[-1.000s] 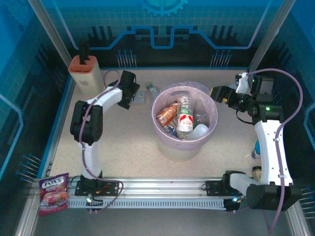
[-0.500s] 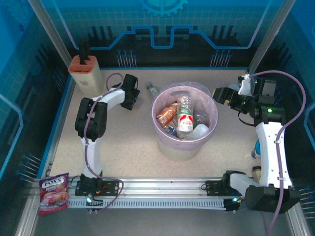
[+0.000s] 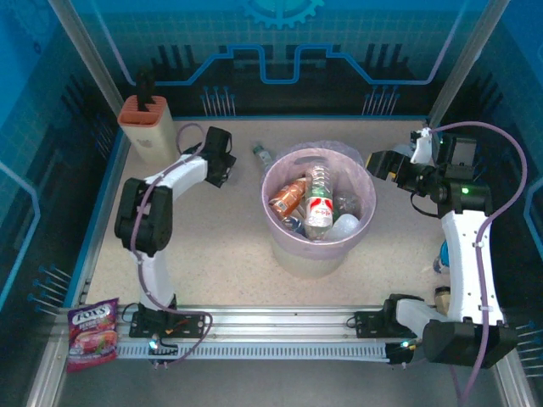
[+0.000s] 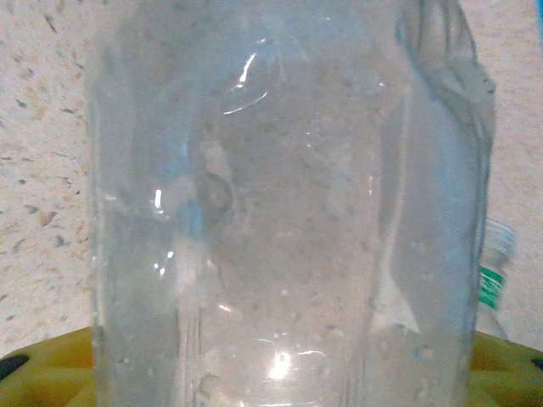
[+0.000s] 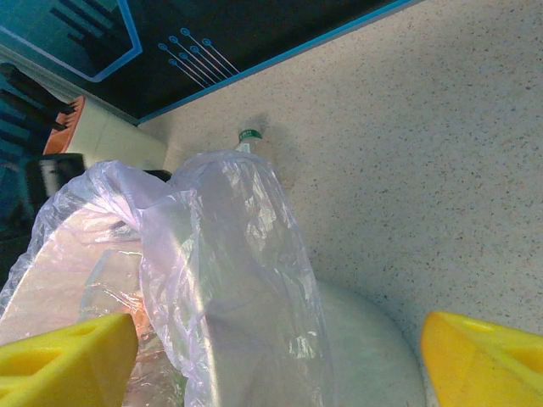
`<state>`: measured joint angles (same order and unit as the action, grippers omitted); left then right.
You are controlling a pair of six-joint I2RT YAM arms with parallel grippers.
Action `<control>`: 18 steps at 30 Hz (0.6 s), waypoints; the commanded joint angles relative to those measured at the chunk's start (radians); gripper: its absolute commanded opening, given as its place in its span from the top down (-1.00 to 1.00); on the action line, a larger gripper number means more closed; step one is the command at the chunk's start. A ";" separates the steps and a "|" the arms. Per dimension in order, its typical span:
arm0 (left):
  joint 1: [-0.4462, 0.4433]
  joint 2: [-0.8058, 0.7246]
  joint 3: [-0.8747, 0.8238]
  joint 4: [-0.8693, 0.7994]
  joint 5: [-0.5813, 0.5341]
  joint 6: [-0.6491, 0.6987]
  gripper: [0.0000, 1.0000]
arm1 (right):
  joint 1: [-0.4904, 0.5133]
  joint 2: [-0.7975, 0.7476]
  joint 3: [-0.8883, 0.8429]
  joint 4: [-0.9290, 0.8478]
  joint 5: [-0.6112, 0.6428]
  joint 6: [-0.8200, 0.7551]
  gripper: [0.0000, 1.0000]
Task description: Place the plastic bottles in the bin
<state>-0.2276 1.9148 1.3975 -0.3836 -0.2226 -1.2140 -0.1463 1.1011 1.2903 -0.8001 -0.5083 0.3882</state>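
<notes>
Near left corner, off the table [image 3: 216, 254]: red snack bag [image 3: 92, 333], untouched.

Mid-table: bin [image 3: 307, 256] upright, with its pink liner [image 5: 229, 254] bunched over the rim. Several plastic bottles are already inside, including one with a red-and-white label [image 3: 319, 205] and an amber one [image 3: 288, 197] beside it on the left.

Right gripper [image 3: 379, 163] hovers just beside the bin's right rim. Its yellow fingers [image 5: 68, 352] are spread wide with nothing between them; the wrist cam looks down at the liner and the bin wall.

Left arm is stretched to the far left of the table, with the left gripper [image 3: 221, 164] well left of the bin. Its wrist cam has a clear bottle [image 4: 280, 212] right up against the lens, with yellow finger edges at both bottom corners. The bottle sits between the fingers, but can't tell if they're actually clamped on it.

Further back: one small bottle with a green neck band [image 3: 262, 154] lies on the table between the left gripper and the bin's far-left rim, touching neither.

Far left corner: beige-and-orange knife block [image 3: 146, 127], upright.
</notes>
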 commanded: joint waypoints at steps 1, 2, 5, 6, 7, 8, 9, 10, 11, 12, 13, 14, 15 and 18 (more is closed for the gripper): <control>-0.023 -0.169 -0.040 0.020 0.025 0.164 -0.15 | -0.013 -0.011 0.030 -0.016 -0.011 -0.004 -0.76; -0.035 -0.221 -0.055 0.019 0.044 0.219 -0.14 | -0.012 -0.010 0.033 -0.014 -0.007 -0.004 -0.76; -0.086 -0.391 -0.062 -0.048 0.062 0.381 -0.08 | -0.014 -0.003 0.038 -0.002 -0.009 0.005 -0.75; -0.105 -0.455 -0.062 -0.073 0.063 0.432 -0.06 | -0.012 -0.001 0.037 0.006 -0.014 0.012 -0.75; -0.120 -0.504 -0.059 -0.089 0.073 0.474 -0.03 | -0.011 0.001 0.034 0.016 -0.020 0.019 -0.76; -0.137 -0.560 -0.054 -0.103 0.097 0.515 -0.02 | -0.009 0.005 0.031 0.028 -0.026 0.026 -0.75; -0.153 -0.605 -0.044 -0.118 0.127 0.531 -0.01 | -0.007 0.008 0.027 0.038 -0.029 0.034 -0.75; -0.171 -0.633 -0.033 -0.130 0.157 0.538 0.00 | -0.004 0.012 0.024 0.046 -0.029 0.040 -0.76; -0.196 -0.658 -0.015 -0.145 0.190 0.545 0.01 | 0.000 0.015 0.024 0.051 -0.028 0.047 -0.75; -0.228 -0.676 0.003 -0.154 0.214 0.553 0.03 | 0.004 0.018 0.026 0.052 -0.029 0.053 -0.75; -0.258 -0.683 0.019 -0.157 0.235 0.563 0.05 | 0.012 0.019 0.027 0.055 -0.027 0.055 -0.75; -0.291 -0.685 0.042 -0.169 0.259 0.576 0.06 | 0.020 0.019 0.029 0.055 -0.021 0.057 -0.75; -0.323 -0.676 0.073 -0.187 0.285 0.588 0.09 | 0.026 0.020 0.031 0.052 -0.011 0.055 -0.75; -0.416 -0.633 0.155 -0.238 0.349 0.611 0.12 | 0.040 0.019 0.034 0.045 0.002 0.056 -0.75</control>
<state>-0.5823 1.2293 1.5032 -0.5262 0.0170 -0.6785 -0.1246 1.1198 1.2995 -0.7666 -0.5091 0.4301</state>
